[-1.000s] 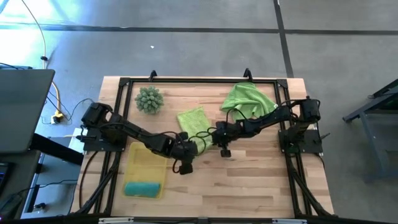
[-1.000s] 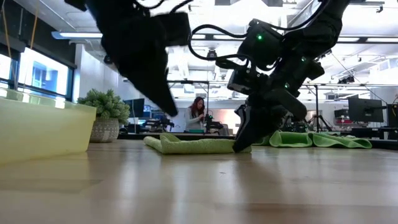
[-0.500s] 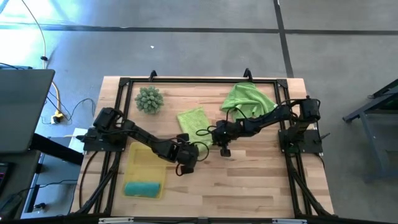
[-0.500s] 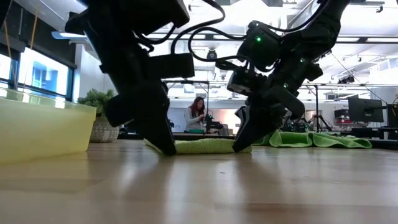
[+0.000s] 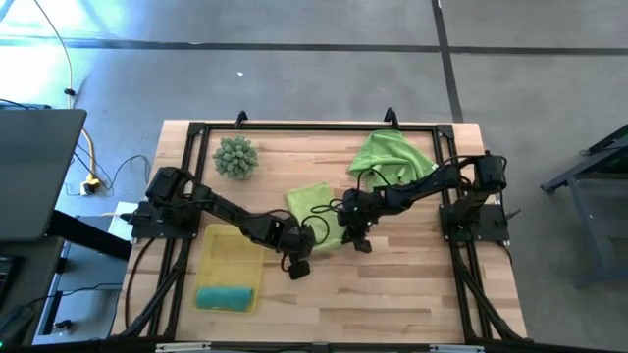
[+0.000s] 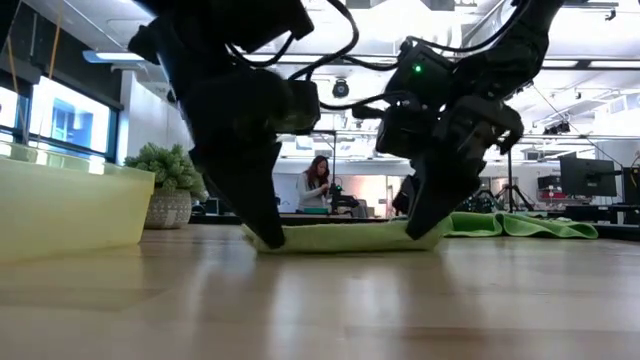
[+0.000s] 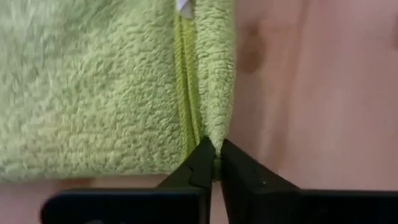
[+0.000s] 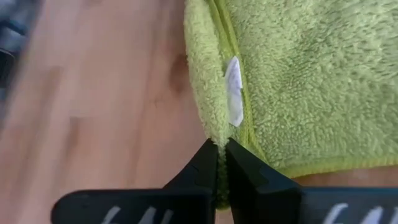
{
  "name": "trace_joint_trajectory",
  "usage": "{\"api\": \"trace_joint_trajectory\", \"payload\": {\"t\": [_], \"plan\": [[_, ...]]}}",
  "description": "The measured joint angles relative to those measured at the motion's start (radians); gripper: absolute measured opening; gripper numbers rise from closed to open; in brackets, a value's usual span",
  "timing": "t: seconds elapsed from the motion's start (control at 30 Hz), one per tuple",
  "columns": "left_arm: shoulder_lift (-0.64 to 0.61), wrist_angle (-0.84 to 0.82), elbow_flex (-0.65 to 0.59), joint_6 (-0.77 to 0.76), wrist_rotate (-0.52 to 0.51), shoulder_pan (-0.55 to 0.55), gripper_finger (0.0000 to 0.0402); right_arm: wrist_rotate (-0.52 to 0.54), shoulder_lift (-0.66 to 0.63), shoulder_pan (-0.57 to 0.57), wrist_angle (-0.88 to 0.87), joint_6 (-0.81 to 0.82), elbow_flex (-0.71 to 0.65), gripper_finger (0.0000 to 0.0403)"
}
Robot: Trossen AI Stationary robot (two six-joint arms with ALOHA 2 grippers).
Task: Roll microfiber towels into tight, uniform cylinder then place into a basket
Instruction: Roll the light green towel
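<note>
Item: folded lime-green microfiber towel [image 5: 312, 204], flat at the table's [image 5: 412, 284] centre, right of the yellow basket [image 5: 228, 257], which holds a rolled teal towel [image 5: 228, 297]. Likely soft, light, limp and prone to sagging; best taken at hemmed corners. Left gripper [image 5: 297, 263]: arm reaches in low, fingers pinched on the towel's near corner [image 7: 214, 140]. Right gripper [image 5: 359, 240]: arm reaches in low, fingers clamped on the opposite near corner [image 8: 214, 140]. Second lime towel [image 5: 391, 155] lies crumpled at the far edge.
</note>
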Motion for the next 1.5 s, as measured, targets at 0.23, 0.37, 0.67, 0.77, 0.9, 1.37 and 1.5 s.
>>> {"api": "trace_joint_trajectory", "payload": {"t": [0.23,0.37,0.67,0.77,0.9,1.37,1.5], "plan": [[-0.001,0.075,-0.002,-0.142,0.091,-0.002,0.0017,-0.096,0.0,-0.002,-0.002,0.098,0.0,0.0007],[-0.016,0.097,-0.002,-0.176,0.136,-0.002,0.0014,-0.118,-0.001,-0.002,-0.001,0.154,0.0,0.0007],[-0.013,0.059,-0.002,-0.275,0.113,-0.004,0.0011,-0.044,-0.003,0.002,0.022,0.195,0.003,0.0007],[-0.012,0.012,-0.002,-0.323,0.068,-0.003,0.001,0.027,-0.004,0.001,0.026,0.195,0.003,0.0007],[-0.012,-0.012,-0.001,-0.389,0.057,-0.003,0.001,0.073,-0.004,0.002,0.031,0.195,0.005,0.0007],[-0.032,0.054,0.0,-0.442,0.2,-0.025,0.001,-0.125,0.007,0.004,0.048,0.288,0.005,0.0007],[-0.031,-0.016,0.0,-0.511,0.122,-0.031,0.001,-0.036,0.041,0.009,0.069,0.273,0.006,0.0007]]}}
